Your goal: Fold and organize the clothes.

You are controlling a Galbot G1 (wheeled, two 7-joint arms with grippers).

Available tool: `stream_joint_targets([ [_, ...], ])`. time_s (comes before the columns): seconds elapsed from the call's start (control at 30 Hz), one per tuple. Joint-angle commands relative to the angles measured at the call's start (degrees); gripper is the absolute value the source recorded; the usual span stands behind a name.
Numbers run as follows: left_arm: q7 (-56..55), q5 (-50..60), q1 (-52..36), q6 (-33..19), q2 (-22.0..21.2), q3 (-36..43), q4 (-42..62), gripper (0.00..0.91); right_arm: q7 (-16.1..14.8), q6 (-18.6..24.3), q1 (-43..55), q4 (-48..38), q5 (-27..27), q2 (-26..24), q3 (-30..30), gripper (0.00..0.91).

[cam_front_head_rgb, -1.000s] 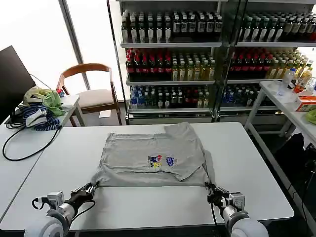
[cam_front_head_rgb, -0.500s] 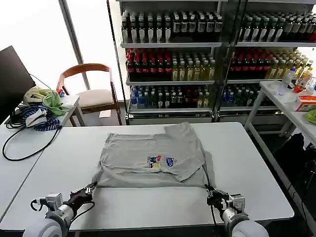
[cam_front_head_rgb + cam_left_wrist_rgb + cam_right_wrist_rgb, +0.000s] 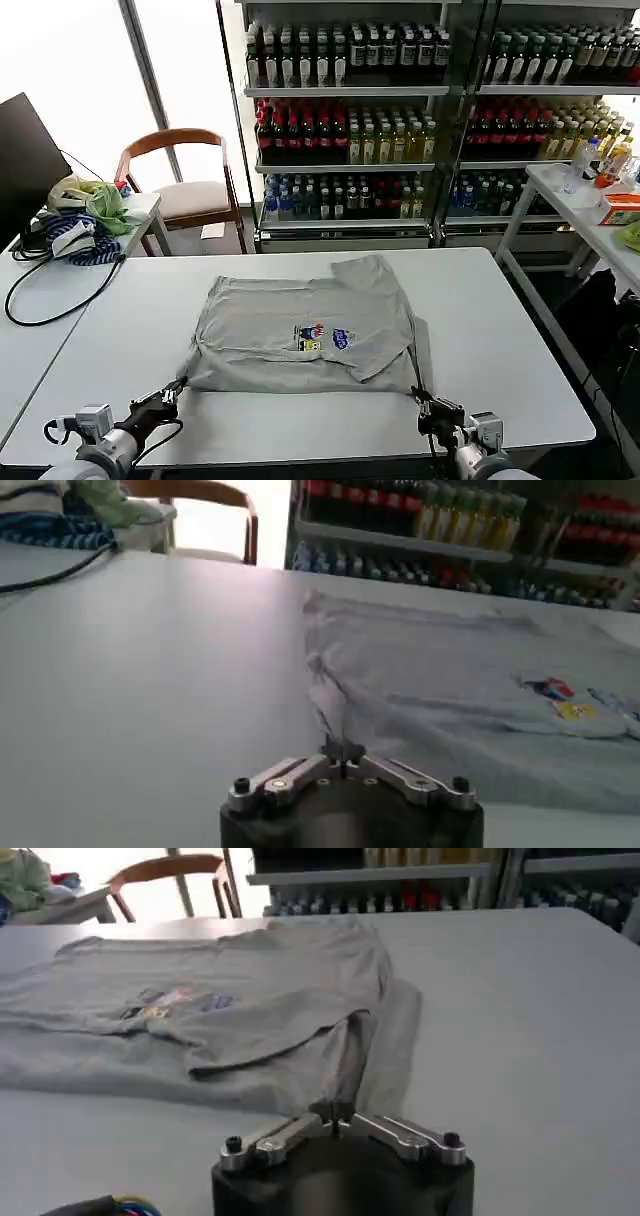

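Observation:
A light grey short-sleeved shirt (image 3: pixel 305 325) with a small multicoloured chest print lies partly folded on the white table (image 3: pixel 500 330). My left gripper (image 3: pixel 172 393) is shut on the shirt's near left corner. My right gripper (image 3: pixel 423 400) is shut on the near right corner. In the left wrist view the cloth (image 3: pixel 470 695) stretches away from the closed left gripper (image 3: pixel 343 753). In the right wrist view a taut strip of the shirt (image 3: pixel 250 1008) runs into the closed right gripper (image 3: pixel 338 1116).
A second table (image 3: pixel 40 310) on the left carries a black cable, a blue-and-white striped cloth (image 3: pixel 65 240) and a green-yellow cloth bundle (image 3: pixel 95 200). A wooden chair (image 3: pixel 185 175) and drink shelves (image 3: pixel 350 120) stand behind. Another white table (image 3: pixel 590 215) is at the right.
Both grippers have pulled back toward the table's front edge, dragging the shirt's near edge with them. The shirt has slid slightly nearer.

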Motion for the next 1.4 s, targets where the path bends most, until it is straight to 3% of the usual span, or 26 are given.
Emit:
stream_joint_targets([
  [0.03,1.36,1.32,12.22,1.66,-1.42,-7.68,-6.50,0.000,-0.32,1.61,-9.51,5.22,0.26,-3.95,3.55,0.000],
  [0.43,1.59,3.44,21.78,3.95,-3.91,-11.92,-10.51,0.000,-0.48,0.86,-12.40,6.88,-0.21,-6.62,4.19,0.000],
  [0.73,2.54,3.71,21.11,3.73,-2.48,-11.46,-9.92,0.000,-0.56,0.83,-13.04,7.58,-0.22,-6.60,4.00,0.000],
  [0.77,2.52,3.68,20.82,3.70,-2.22,-11.42,-9.70,0.000,-0.30,0.78,-12.26,7.33,-0.21,-6.19,3.86,0.071],
  [0.8,2.61,3.60,20.69,3.62,-2.12,-11.39,-9.60,0.000,-0.31,0.75,-11.72,7.07,-0.33,-5.92,3.87,0.907],
  [1.07,2.74,3.53,19.31,3.33,-1.30,-10.08,-8.91,0.000,-0.13,-0.42,-6.19,5.43,-0.31,-4.82,2.68,0.907],
  [1.33,2.88,3.38,18.07,3.11,-0.84,-8.81,-8.77,0.000,1.09,-2.23,0.50,2.59,-0.40,-3.44,-2.69,0.897],
  [1.37,3.01,3.39,18.01,3.08,-0.79,-8.82,-8.74,0.000,1.22,-2.36,1.27,2.11,-0.43,-3.15,-3.25,0.736],
  [1.4,3.01,3.40,17.99,3.08,-0.78,-8.81,-8.75,0.000,1.26,-2.49,1.81,1.82,-0.43,-3.04,-3.68,0.282],
])
